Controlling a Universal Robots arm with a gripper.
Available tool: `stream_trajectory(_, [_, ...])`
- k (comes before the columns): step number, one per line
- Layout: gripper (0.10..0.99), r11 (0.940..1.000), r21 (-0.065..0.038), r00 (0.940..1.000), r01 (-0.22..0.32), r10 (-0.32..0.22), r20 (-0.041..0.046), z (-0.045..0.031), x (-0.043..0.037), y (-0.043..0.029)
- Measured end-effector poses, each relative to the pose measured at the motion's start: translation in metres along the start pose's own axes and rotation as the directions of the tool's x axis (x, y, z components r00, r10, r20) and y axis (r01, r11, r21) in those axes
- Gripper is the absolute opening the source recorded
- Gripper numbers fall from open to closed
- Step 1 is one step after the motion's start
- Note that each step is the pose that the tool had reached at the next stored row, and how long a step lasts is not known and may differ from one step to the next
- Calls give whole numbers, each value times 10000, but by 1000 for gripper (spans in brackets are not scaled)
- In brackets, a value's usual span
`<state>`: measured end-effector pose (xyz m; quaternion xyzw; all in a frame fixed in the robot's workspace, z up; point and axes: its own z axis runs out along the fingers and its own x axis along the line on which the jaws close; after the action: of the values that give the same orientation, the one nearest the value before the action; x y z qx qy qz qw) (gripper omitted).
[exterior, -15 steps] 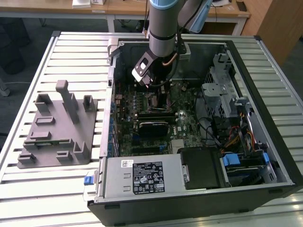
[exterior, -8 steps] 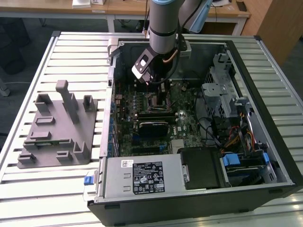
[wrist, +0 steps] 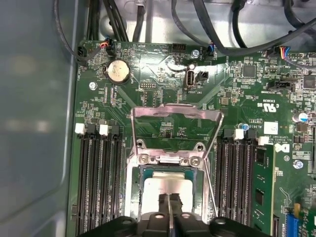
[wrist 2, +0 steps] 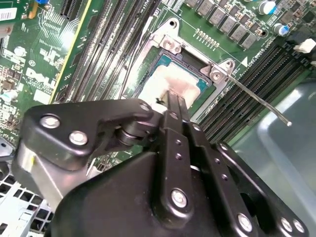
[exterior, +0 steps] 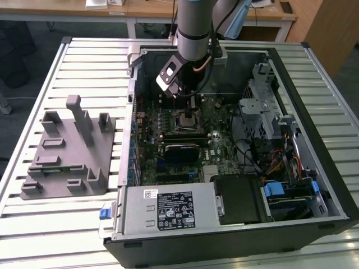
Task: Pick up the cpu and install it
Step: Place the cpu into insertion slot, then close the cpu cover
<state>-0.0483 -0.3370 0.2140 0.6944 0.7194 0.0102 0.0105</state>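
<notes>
the claw (wrist 2: 174,97) stands low inside the open black computer case (exterior: 196,249). its two slim black fingers (wrist: 164,205) are drawn together with no gap showing and nothing pinched between them. in both wrist views their joint tip sits over the middle of the cpu (wrist: 154,190), a small flat square chip with a pale silver metal top. whether the tip presses on the plate or hangs just above it cannot be told.

the cpu lies flat inside the square black socket with its metal frame (exterior: 188,120) on the green motherboard (wrist: 163,69), between banks of dark memory slots. the thin steel load plate (wrist: 175,114) is tipped up off the socket. the bent wire lever (wrist 2: 256,98) is swung out to the side, so the chip is not yet clamped. the grey plastic holder tray with upright pegs (exterior: 67,151) rests well apart on the slatted metal table (exterior: 84,61), at the exterior view's left.

judged from this, the step in hand is seating the chip. done well, it calls for a square, level fit. the chip's edges should run parallel to the socket walls with no corner riding high. any touch from above should be light and centred, since a tilted or forced chip could bend the contacts beneath.
</notes>
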Motion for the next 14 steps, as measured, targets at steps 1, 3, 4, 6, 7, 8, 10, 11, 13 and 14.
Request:
stream_trajectory(1, [129, 10000, 5, 10000, 0, 0, 1, -13, 0, 0])
stream_trajectory(3, [106, 10000, 9, 10000, 0, 0, 1, -36, 0, 1])
stream_trajectory(4, [106, 10000, 10, 10000, 0, 0, 0, -46, 0, 1])
stream_trajectory(6, [106, 10000, 13, 10000, 0, 0, 0, -66, 0, 2])
stream_trajectory(7, [106, 10000, 14, 10000, 0, 0, 0, -76, 0, 2])
stream_trajectory(8, [106, 10000, 15, 10000, 0, 0, 1, -85, 0, 2])
stream_trajectory(10, [106, 10000, 19, 10000, 0, 0, 0, -98, 0, 3])
stream_trajectory(11, [106, 10000, 24, 10000, 0, 0, -1, -105, 0, 3])
stream_trajectory(13, [106, 10000, 31, 10000, 0, 0, -1, -119, 0, 4])
stream_trajectory(14, [106, 10000, 32, 10000, 0, 0, -2, -127, 0, 4])
